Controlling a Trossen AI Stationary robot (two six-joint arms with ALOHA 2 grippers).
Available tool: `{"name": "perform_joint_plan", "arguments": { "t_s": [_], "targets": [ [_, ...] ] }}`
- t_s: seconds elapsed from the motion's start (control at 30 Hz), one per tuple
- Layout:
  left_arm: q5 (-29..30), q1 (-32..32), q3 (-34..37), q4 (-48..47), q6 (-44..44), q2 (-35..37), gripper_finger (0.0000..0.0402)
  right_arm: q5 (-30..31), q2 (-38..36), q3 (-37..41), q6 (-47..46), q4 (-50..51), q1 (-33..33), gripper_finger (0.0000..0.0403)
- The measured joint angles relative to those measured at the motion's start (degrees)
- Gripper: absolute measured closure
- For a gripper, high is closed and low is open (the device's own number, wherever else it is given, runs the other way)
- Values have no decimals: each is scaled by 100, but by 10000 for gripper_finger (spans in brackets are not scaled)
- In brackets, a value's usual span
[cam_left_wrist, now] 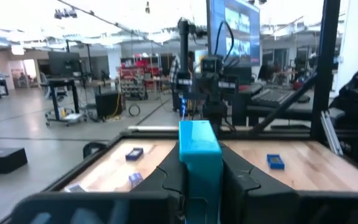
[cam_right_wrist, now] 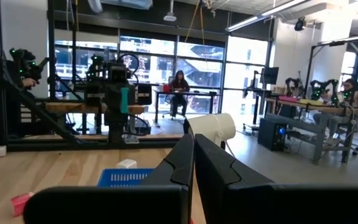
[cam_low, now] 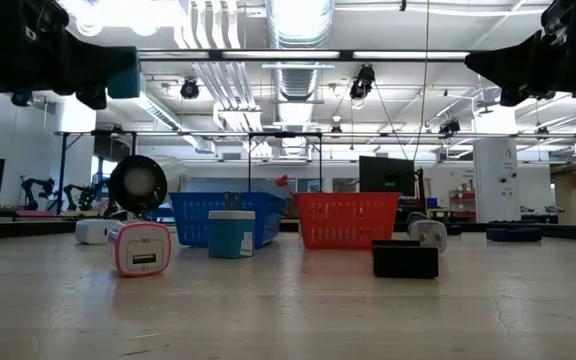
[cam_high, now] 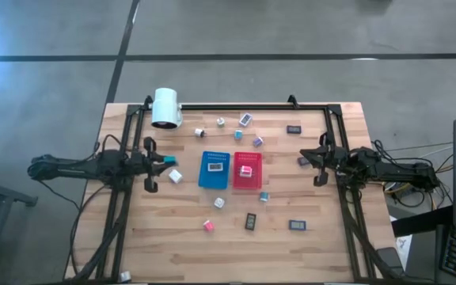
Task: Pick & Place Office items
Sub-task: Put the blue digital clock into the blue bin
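My left gripper [cam_high: 163, 162] stands over the table's left side, pointing level toward the right edge, shut on a teal cube [cam_left_wrist: 197, 146]. My right gripper [cam_high: 313, 158] waits over the right side, shut with nothing in it [cam_right_wrist: 194, 158]. A blue tray [cam_high: 214, 169] and a red tray [cam_high: 248, 171] stand side by side at the centre, each with a small item in it. Other office items lie scattered on the wood: a white cube [cam_high: 175, 176], a pink one [cam_high: 209, 226], dark flat rectangles [cam_high: 251, 221] [cam_high: 297, 226]. My left gripper pinches the teal cube by two opposite sides [cam_left_wrist: 188, 168] between its two fingers [cam_left_wrist: 163, 180]. The fingers are level and point toward the table's right edge. The cube sticks out past the fingertips, upright and lifted clear of the table [cam_low: 124, 82].
A big white cylinder [cam_high: 166, 108] lies at the far left of the table. More small items sit along the far side [cam_high: 246, 119] [cam_high: 294, 129]. Bare wood stretches along the near edge [cam_high: 236, 257]. A black frame [cam_high: 236, 106] borders the work area.
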State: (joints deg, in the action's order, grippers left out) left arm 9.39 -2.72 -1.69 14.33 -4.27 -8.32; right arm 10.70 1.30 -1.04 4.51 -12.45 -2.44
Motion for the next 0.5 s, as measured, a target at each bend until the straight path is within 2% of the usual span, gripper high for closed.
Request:
{"name": "perform_joint_plan", "arguments": {
  "t_s": [0.5],
  "targets": [
    [-12,4,13,-371,-71,221,351,-2,4,-1,13,8,0,394]
  ]
}}
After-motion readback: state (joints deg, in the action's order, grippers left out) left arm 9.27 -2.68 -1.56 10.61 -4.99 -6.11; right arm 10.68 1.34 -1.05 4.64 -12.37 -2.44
